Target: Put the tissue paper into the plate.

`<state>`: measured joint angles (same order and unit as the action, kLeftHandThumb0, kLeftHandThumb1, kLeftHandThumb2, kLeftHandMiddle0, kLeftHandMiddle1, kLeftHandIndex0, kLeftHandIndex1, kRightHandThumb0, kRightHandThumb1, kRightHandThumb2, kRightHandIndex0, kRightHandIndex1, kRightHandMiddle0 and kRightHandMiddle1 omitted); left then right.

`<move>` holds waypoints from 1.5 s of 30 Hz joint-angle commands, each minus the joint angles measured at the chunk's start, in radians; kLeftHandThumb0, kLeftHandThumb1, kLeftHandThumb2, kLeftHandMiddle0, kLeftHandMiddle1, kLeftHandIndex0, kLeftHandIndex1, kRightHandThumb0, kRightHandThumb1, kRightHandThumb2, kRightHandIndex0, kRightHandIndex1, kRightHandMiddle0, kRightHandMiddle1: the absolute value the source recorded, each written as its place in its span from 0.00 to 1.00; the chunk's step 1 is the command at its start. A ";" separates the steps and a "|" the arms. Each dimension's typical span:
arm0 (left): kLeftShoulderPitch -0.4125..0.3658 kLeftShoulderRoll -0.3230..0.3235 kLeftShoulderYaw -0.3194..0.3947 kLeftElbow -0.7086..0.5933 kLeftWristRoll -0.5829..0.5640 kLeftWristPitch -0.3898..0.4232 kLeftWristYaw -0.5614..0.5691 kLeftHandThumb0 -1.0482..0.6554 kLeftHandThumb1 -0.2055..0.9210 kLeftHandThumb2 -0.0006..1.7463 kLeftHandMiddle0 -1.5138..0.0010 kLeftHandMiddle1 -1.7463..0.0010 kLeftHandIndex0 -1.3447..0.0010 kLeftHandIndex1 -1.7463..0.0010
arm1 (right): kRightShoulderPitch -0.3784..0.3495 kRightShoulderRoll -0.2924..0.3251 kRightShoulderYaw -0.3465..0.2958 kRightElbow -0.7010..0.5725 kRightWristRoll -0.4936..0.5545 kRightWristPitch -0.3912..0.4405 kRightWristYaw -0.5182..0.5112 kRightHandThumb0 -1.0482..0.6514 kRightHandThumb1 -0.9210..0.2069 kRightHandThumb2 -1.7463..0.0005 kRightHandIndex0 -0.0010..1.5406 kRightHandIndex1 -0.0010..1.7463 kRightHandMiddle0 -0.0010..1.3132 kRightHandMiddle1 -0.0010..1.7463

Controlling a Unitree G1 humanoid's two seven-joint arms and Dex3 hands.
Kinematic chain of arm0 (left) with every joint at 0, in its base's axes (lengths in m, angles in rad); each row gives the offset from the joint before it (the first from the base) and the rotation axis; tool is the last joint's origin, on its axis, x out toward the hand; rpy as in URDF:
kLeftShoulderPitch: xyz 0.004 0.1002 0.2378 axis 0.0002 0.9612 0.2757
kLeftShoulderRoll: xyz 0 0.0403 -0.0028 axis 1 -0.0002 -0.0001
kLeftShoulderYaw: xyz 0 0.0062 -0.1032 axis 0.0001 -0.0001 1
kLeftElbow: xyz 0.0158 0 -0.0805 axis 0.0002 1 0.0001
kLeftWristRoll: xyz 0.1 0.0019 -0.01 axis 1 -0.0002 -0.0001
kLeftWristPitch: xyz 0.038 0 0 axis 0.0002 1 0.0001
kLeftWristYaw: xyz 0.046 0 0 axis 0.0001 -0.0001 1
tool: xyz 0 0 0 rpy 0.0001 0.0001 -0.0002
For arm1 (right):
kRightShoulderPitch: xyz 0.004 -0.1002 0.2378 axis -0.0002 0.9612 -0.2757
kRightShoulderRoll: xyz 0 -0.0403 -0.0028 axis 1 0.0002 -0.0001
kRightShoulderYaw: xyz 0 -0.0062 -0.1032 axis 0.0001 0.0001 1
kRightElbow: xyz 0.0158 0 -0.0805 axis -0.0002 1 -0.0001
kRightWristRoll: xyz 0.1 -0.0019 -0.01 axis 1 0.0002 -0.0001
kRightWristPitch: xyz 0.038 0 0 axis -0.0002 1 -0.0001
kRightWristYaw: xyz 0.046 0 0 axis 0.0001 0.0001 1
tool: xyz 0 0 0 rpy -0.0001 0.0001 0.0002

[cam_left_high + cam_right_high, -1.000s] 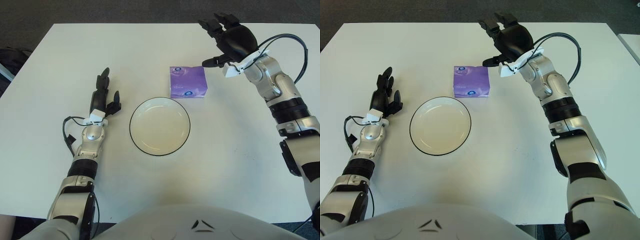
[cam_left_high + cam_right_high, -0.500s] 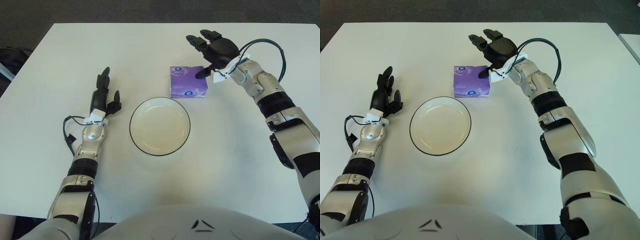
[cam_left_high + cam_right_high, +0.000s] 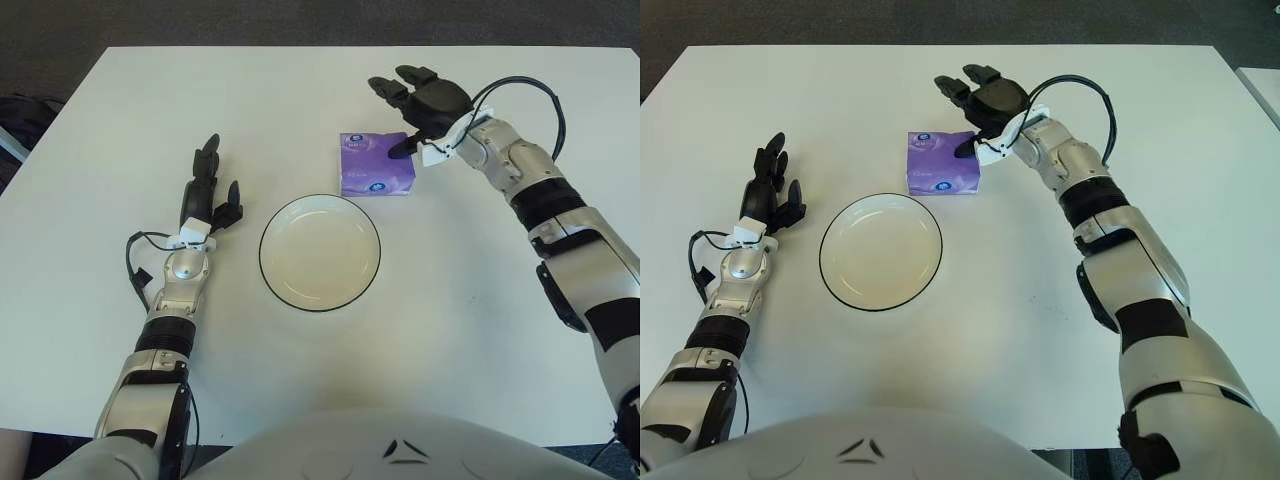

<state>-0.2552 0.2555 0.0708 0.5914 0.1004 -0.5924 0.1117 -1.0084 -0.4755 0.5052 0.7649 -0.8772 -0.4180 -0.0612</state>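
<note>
Tissue paper [image 3: 377, 164]: one purple pack, lying flat on the white table [image 3: 120, 110], just beyond the plate's far right rim and apart from it, not in the plate. One plate [image 3: 320, 252], round, white w/ dark rim, near table centre, nothing in it.

Two hands in view. Right hand [image 3: 424, 100] is over the far right corner of the pack, fingers [image 3: 386, 88] spread wide and pointing toward the robot's left, holding nothing. Its thumb tip shows at the pack's right top edge; can't tell if it actually touches. Dark cable [image 3: 520, 92] loops from the wrist back along the right forearm.

Left hand [image 3: 207, 196] shows left of the plate, well apart from the pack, fingers extended and relaxed, pointing away from the robot, holding nothing. Thin black cable [image 3: 133, 262] curls beside the left wrist.

Count: 1 pack, 1 plate, 2 hands, 2 cables. Robot's pale torso [image 3: 400, 445] fills the bottom edge of both views. Dark floor [image 3: 300, 20] beyond the table's far edge
</note>
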 commanded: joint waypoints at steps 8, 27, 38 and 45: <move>0.139 -0.091 -0.046 0.163 0.013 -0.002 -0.014 0.20 1.00 0.49 0.88 1.00 1.00 0.81 | -0.014 0.002 -0.006 -0.019 0.023 0.021 0.052 0.00 0.00 0.87 0.00 0.00 0.00 0.00; 0.140 -0.087 -0.051 0.164 0.031 0.001 -0.001 0.20 1.00 0.49 0.87 1.00 1.00 0.81 | -0.020 -0.043 -0.060 -0.083 0.062 0.029 0.056 0.00 0.00 0.84 0.00 0.00 0.00 0.00; 0.138 -0.091 -0.052 0.167 0.030 0.006 0.000 0.20 1.00 0.50 0.87 1.00 1.00 0.80 | 0.021 -0.077 -0.114 -0.217 0.103 0.040 0.125 0.00 0.00 0.78 0.00 0.00 0.00 0.00; 0.135 -0.092 -0.054 0.173 0.030 0.008 -0.003 0.19 1.00 0.50 0.87 1.00 1.00 0.80 | 0.075 -0.091 -0.136 -0.330 0.128 0.046 0.170 0.00 0.00 0.79 0.00 0.00 0.00 0.00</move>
<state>-0.2608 0.2569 0.0697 0.5984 0.1053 -0.5905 0.1061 -0.9840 -0.5519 0.3867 0.5078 -0.7772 -0.3711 0.0783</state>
